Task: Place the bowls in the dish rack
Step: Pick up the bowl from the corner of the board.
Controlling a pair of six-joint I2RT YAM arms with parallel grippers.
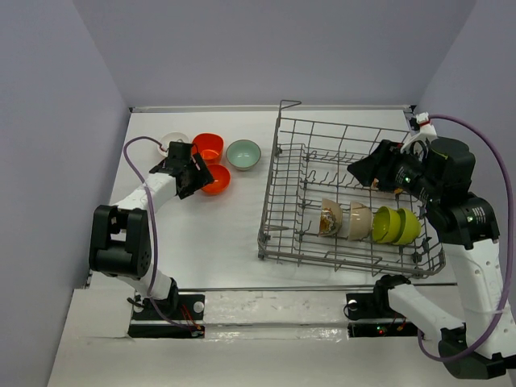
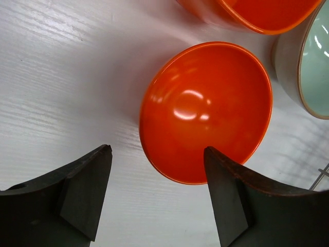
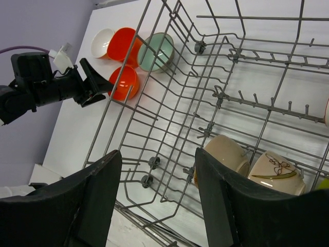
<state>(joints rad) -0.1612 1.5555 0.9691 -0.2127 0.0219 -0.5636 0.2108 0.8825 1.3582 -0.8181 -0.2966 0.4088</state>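
On the right of the desk (image 1: pixel 218 234), the dish rack (image 1: pixel 339 153) carries four bowls (image 1: pixel 359 220) along its lower edge. Upper left, four more sit loose, and we're over the red-orange bowl (image 2: pixel 205 110). We'd judge it light, stiff, glossy-slick and chippable, so pinch the rim. Left gripper (image 2: pixel 157 198) gapes wide astride that near rim, holding nothing. Right gripper (image 3: pixel 157 170) hangs open and empty above the rack.
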